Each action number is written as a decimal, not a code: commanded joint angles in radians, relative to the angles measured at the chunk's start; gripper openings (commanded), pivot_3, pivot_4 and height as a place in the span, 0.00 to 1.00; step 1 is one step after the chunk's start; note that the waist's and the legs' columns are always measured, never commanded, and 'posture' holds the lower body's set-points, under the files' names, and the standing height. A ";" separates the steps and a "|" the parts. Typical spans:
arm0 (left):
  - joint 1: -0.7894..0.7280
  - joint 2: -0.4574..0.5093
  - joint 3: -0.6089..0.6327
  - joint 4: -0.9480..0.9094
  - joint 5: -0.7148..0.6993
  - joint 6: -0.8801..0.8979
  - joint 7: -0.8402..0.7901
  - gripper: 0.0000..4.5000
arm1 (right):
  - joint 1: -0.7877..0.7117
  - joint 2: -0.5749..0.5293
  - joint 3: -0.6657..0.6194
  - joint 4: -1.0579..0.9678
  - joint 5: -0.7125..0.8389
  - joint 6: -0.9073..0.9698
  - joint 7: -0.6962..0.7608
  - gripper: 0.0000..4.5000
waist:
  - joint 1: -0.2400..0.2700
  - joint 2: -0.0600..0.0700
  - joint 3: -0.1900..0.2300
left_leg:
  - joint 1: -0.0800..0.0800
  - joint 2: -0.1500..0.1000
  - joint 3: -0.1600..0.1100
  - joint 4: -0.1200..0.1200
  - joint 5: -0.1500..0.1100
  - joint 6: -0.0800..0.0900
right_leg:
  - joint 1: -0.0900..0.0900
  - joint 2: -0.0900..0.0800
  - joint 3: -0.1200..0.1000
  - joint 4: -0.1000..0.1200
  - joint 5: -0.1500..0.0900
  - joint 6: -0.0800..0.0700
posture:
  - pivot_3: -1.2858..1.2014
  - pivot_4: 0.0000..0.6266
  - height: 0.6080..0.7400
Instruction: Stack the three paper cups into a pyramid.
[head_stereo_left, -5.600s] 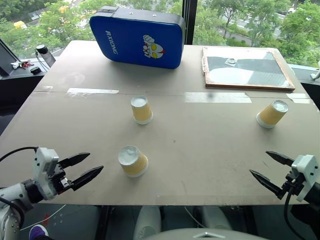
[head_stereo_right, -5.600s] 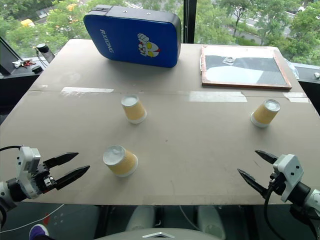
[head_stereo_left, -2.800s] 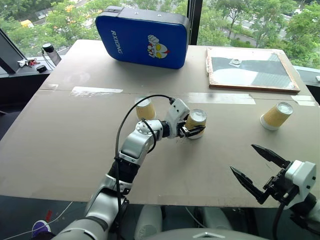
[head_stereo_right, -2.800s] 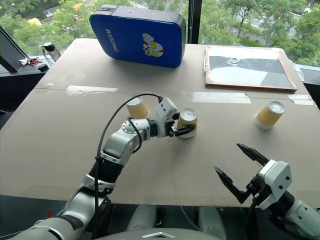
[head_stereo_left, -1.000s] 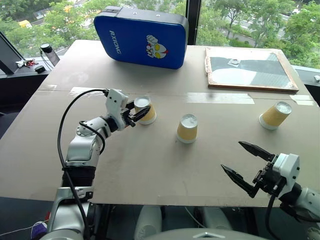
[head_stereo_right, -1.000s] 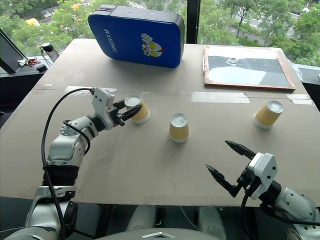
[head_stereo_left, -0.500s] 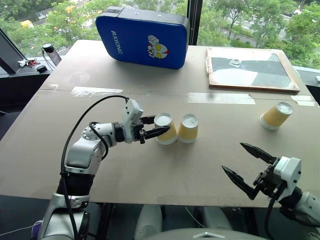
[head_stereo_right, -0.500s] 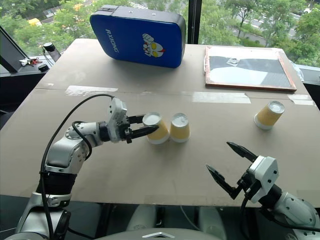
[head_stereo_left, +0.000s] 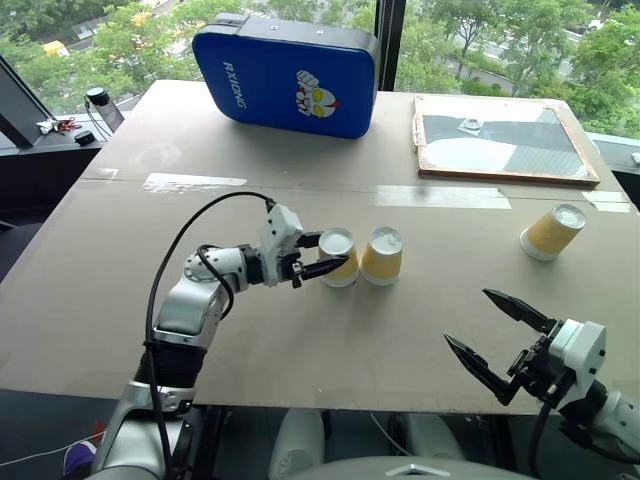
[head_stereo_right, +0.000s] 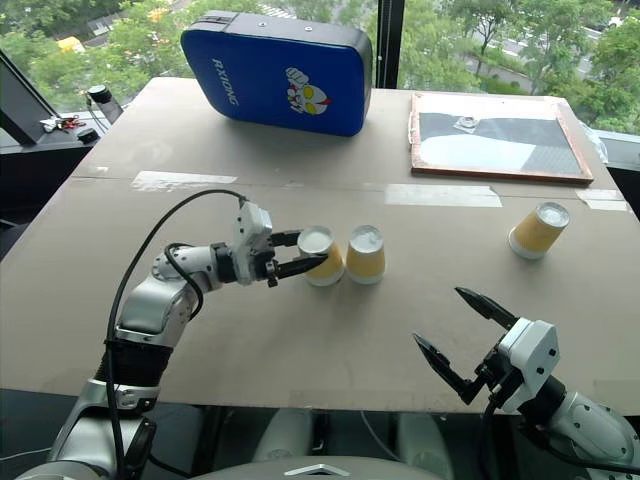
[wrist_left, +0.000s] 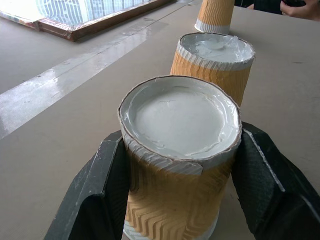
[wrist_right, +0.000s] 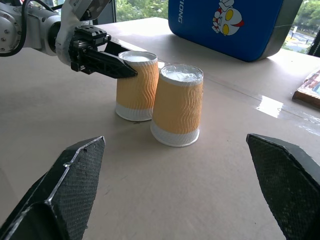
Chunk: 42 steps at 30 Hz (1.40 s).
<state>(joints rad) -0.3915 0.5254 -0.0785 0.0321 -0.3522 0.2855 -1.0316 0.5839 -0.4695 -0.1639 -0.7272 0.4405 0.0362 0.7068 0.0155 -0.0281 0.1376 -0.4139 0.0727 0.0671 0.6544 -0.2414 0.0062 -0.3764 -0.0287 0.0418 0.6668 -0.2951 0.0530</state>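
Since half a second ago, the left end effector (head_stereo_left: 328, 256) has slid its gripped cup (head_stereo_left: 337, 256) only slightly right on the table (head_stereo_left: 120, 280), still just beside the middle cup (head_stereo_left: 381, 255); the third cup (head_stereo_left: 553, 231) stands far right. Left wrist view: black fingers (wrist_left: 92, 200) clamp the upside-down cup (wrist_left: 179, 160). Right wrist view: the right end effector (wrist_right: 175, 195) gapes wide and empty, near both cups.

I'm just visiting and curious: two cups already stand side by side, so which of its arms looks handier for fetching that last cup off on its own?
Probably the right. The right gripper is open and free on the lone cup's side. The left gripper is shut on a cup beside the middle cup, farther away.
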 joint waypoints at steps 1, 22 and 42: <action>-0.012 -0.007 -0.005 0.010 0.007 -0.019 -0.007 0.73 | 0.006 0.001 -0.009 -0.032 0.005 -0.022 -0.007 1.00 | 0.000 0.000 0.000 | 0.000 0.000 0.000 0.000 0.000 0.000 | 0.000 0.000 0.000 0.000 0.000 0.000 | 0.52 0.24 1.00; 0.365 0.199 0.345 -0.434 -0.444 0.238 -0.092 0.99 | -0.500 -0.040 -0.242 0.305 -0.127 0.265 -0.428 1.00 | -0.004 0.000 0.001 | 0.001 0.000 0.002 0.000 0.000 0.000 | -0.001 -0.002 0.001 0.001 0.000 0.000 | 0.52 0.24 1.00; 0.382 0.216 0.384 -0.719 -0.678 0.321 0.089 1.00 | -0.889 -0.059 -0.199 0.771 -0.173 0.410 -0.458 0.82 | -0.027 0.002 0.001 | 0.000 0.000 0.003 -0.001 0.000 0.000 | -0.002 -0.001 0.003 0.002 0.000 0.000 | 0.52 0.24 1.00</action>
<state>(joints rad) -0.0063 0.7438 0.3033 -0.6560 -1.0084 0.6252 -0.9524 -0.2853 -0.5228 -0.3447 0.0499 0.2565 0.4548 0.2404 -0.0116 -0.0262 0.1389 -0.4135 0.0725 0.0703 0.6532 -0.2414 0.0061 -0.3785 -0.0298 0.0449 0.6686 -0.2952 0.0528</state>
